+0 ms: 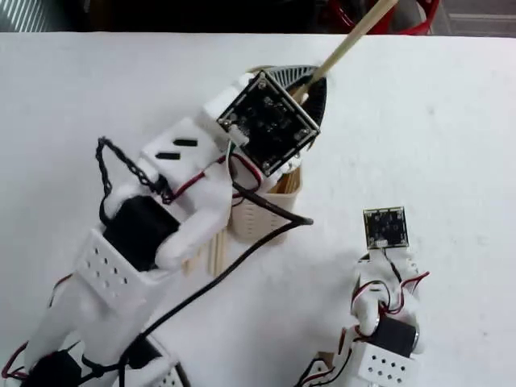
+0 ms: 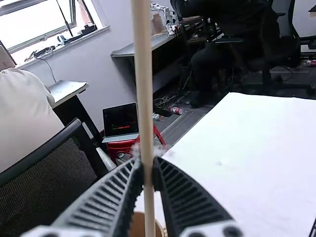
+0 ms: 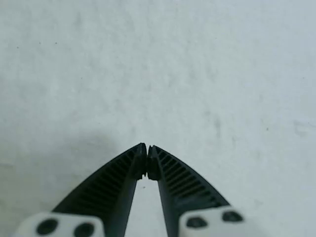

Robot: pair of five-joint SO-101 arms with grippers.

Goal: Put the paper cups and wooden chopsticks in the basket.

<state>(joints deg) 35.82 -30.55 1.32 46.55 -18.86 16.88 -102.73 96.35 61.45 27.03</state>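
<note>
The left arm's black ribbed gripper [image 2: 148, 167] is pinched tight on a long, pale, round wooden chopstick [image 2: 142, 74], which runs up between its two fingers [image 2: 118, 197] and stands nearly upright in the left wrist view. In the high view the same gripper [image 1: 313, 85] hangs over the far end of a beige, perforated plastic basket [image 1: 258, 218]. The held chopstick [image 1: 359, 34] slants up and away past the far edge of the flat white table [image 1: 435, 129]. A tan curved edge [image 2: 138, 226] shows just under the gripper; it is probably the basket's rim, though the view is too tight to be sure.

Two or three more pale wooden sticks [image 1: 216, 251] show beside the near left corner of the basket, partly under the left arm. I cannot tell whether they rest on the table or lean on the basket wall.

The right arm [image 1: 385, 322] sits at the near right, well apart from the basket. Its black ribbed gripper [image 3: 147, 162] is pressed together with nothing between the tips, pointing down at bare white table [image 3: 197, 64].
</note>
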